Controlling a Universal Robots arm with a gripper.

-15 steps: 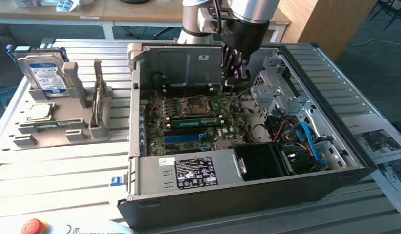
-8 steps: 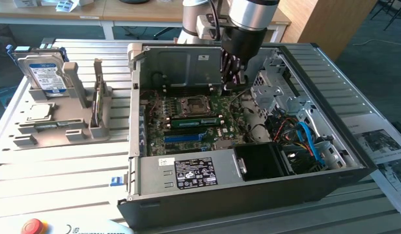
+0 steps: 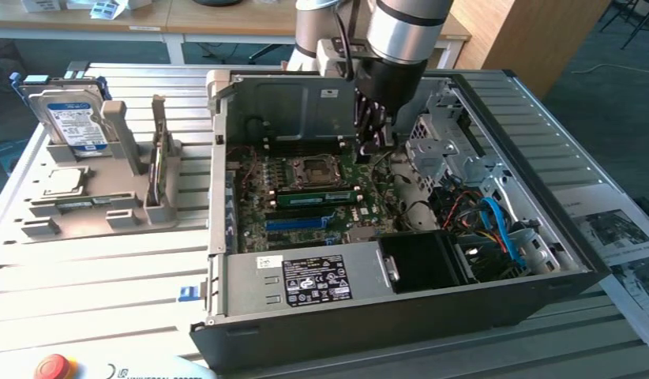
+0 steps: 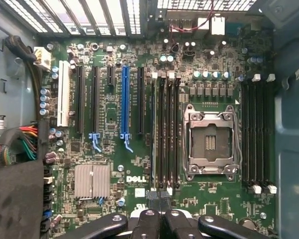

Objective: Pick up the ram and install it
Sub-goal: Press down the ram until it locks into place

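Note:
The ram (image 3: 316, 198) is a long green stick standing on edge in a slot of the motherboard (image 3: 264, 178), between the CPU socket (image 3: 309, 168) and the blue slot (image 3: 303, 223). From the wrist view the ram (image 4: 153, 134) shows edge-on as a thin pale line in the memory slot nearest the expansion slots. My gripper (image 3: 373, 146) reaches down into the open computer case, above the end of the memory slots. Its fingers (image 4: 148, 219) are shut together with nothing visible between them, and the gripper (image 4: 159, 211) hangs just past the slots' end.
The case walls (image 3: 409, 316), a labelled power supply (image 3: 303, 280), a metal drive cage (image 3: 451, 150) and loose cables (image 3: 493, 229) crowd around the board. At the exterior view's left, a grey fixture (image 3: 93, 205) holds a hard drive (image 3: 74, 118) and a CPU (image 3: 63, 181).

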